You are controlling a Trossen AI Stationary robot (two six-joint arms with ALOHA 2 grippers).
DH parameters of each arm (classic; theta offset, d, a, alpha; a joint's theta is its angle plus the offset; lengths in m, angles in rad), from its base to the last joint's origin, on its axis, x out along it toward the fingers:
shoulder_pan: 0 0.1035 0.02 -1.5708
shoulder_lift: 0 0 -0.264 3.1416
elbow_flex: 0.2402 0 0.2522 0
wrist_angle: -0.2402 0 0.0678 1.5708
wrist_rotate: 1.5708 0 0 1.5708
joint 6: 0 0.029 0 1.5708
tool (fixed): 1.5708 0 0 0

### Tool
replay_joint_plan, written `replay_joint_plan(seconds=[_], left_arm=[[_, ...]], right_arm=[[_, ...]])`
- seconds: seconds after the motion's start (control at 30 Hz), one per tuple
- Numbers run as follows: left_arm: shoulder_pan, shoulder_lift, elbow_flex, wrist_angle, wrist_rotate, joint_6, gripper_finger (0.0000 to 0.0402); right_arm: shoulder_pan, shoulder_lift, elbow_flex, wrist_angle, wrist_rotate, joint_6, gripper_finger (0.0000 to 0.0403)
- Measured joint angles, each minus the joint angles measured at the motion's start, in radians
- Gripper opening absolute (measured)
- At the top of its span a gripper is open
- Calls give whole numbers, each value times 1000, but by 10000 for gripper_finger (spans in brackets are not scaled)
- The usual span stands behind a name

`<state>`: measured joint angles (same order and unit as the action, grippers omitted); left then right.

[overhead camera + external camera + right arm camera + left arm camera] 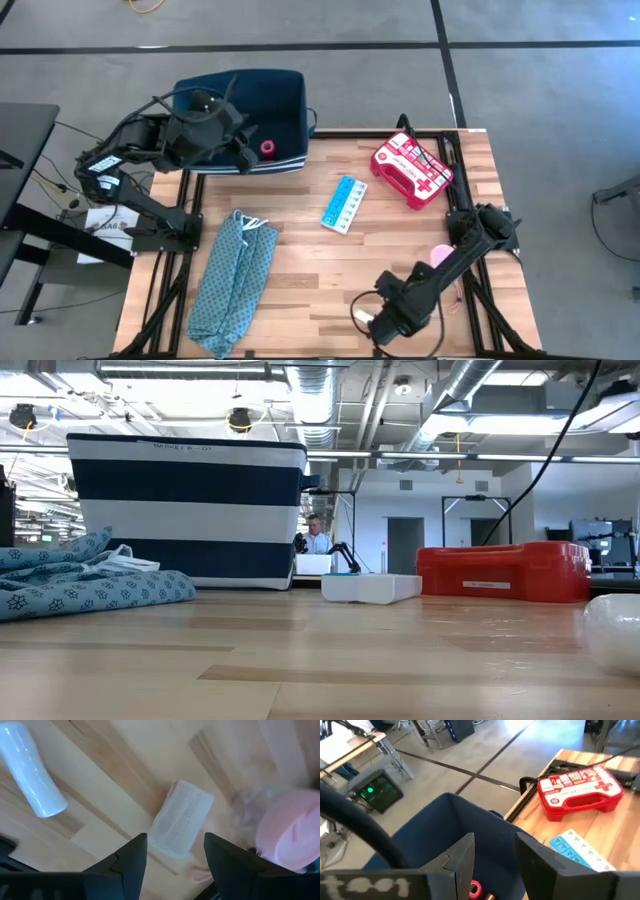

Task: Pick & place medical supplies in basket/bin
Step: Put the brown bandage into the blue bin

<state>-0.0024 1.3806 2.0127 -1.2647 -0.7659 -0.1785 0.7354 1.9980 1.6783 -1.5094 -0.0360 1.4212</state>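
My left gripper (245, 155) (492, 840) hangs open over the middle of the dark navy bin (240, 76) (190, 510) (445, 827). A small red-pink item (267, 148) (476, 889) shows below, between the fingers, inside the bin; nothing touches it. My right arm (420, 290) is over the table's near right part. Its gripper (175, 851) is open, pointing down above a white gauze roll (182, 817) lying on the wood. Beside that roll lie a white wrapped roll (32, 770) and a clear container with a pink lid.
A red first-aid case (412, 170) (500, 572) (580, 792) lies flat at the table's far right. A light blue pill box (344, 203) (370, 588) (580, 851) lies mid-table. A teal patterned cloth (235, 280) (80, 585) lies at the near left. A person shows far behind the table.
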Motion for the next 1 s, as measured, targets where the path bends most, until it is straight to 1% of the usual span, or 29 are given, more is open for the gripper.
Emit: replay_joint_plan(seconds=[0.13, 0.3, 0.4, 0.47, 0.53, 0.67, 0.87, 1.0], left_arm=[[-11, 20, 0, 9, -10, 38, 130], [-12, 46, -1, 25, -5, 82, 130], [-12, 62, -1, 62, -5, 128, 130], [-12, 65, -1, 76, 1, 162, 130], [-12, 75, 1, 114, -2, 189, 130], [-12, 81, -1, 112, 16, 219, 130], [-12, 86, -1, 111, 82, 246, 130], [-12, 85, -1, 111, 107, 254, 130]], right_arm=[[41, 0, -5, -3, 12, 102, 211], [65, 1, -69, 11, 11, 257, 228], [65, 3, -109, 46, 11, 317, 232], [60, 2, -133, 83, 11, 335, 233], [52, 3, -160, 156, 12, 331, 233], [48, 3, -196, 211, 12, 337, 233], [51, 3, -246, 177, 11, 415, 233], [58, 3, -263, 241, 11, 412, 233]])
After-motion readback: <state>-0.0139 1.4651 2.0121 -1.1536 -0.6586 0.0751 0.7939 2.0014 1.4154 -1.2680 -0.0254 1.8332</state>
